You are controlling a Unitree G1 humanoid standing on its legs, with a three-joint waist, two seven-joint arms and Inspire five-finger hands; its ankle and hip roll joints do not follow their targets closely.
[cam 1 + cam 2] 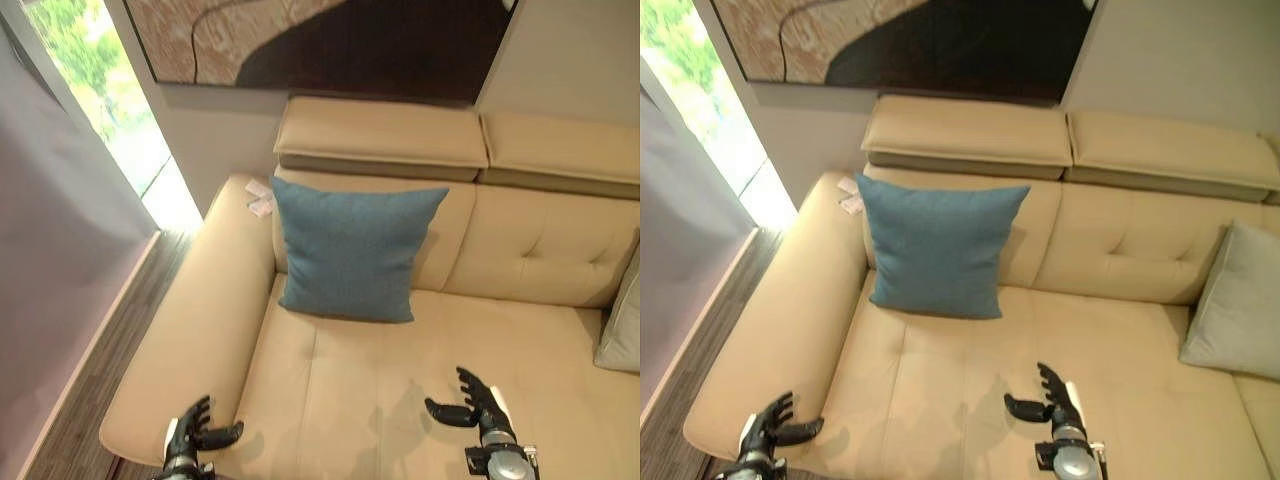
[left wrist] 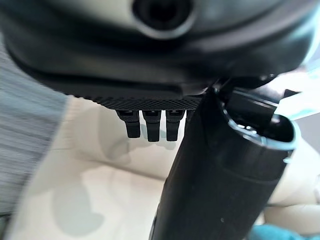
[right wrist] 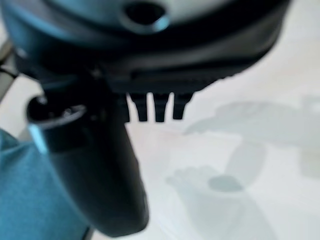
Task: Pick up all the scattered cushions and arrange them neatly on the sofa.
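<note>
Beige leather sofa: teal cushion upright against its backrest, beside the left armrest. Grey cushion leans further right on the sofa. Left hand over the armrest, right hand over the seat; both spread, holding nothing.

The scene holds one tan sofa with three raised headrest sections, two cushions, namely one blue cushion and one grey cushion, one framed picture on the wall, and two robot hands, left hand and right hand.
</note>
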